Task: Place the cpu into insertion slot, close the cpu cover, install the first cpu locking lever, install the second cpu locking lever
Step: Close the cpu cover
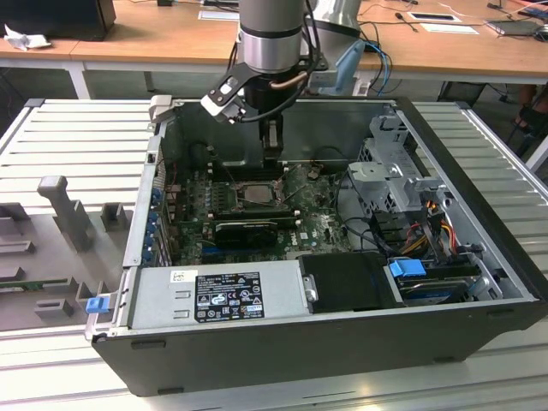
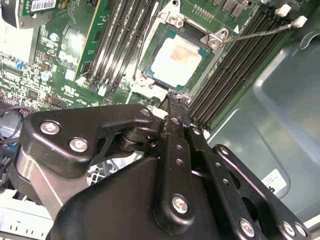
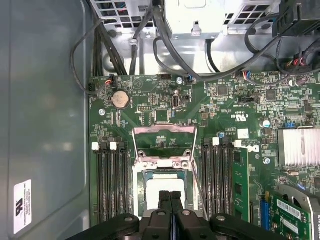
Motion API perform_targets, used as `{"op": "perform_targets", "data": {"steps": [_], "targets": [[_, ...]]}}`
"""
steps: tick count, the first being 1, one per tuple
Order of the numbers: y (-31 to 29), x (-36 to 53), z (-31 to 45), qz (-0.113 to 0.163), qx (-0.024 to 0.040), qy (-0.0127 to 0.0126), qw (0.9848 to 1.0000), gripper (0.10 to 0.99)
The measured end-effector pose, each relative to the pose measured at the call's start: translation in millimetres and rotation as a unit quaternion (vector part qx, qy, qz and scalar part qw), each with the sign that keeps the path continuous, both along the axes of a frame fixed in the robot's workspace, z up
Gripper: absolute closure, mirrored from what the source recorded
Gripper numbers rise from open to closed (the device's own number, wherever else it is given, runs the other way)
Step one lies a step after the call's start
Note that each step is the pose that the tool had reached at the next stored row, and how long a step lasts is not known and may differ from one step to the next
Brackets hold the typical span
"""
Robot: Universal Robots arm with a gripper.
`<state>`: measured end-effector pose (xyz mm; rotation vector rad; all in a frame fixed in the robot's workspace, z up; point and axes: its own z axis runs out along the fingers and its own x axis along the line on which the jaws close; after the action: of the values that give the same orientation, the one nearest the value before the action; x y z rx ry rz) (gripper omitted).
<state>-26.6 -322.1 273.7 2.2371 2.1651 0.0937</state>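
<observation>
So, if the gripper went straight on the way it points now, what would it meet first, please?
Probably the cpu seated in the insertion slot, near its edge; the shut gripper points down at it, though depth is unclear.

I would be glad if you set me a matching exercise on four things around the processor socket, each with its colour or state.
Things:
1. cpu
2. cpu cover
3. gripper
4. round battery

States:
A. black, fingers together
B. silver disc on the green board
C. pale top, seated in the insertion slot
D. swung open, board showing through its window

Pairs: 1-C, 2-D, 3-A, 4-B.
</observation>
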Motion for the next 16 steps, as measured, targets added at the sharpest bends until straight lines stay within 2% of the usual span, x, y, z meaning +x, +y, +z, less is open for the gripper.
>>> {"op": "perform_targets", "data": {"steps": [16], "targets": [[0.0,24.0,0.1,0.0,-0.0001,0.0001,1.0,0.98]]}}
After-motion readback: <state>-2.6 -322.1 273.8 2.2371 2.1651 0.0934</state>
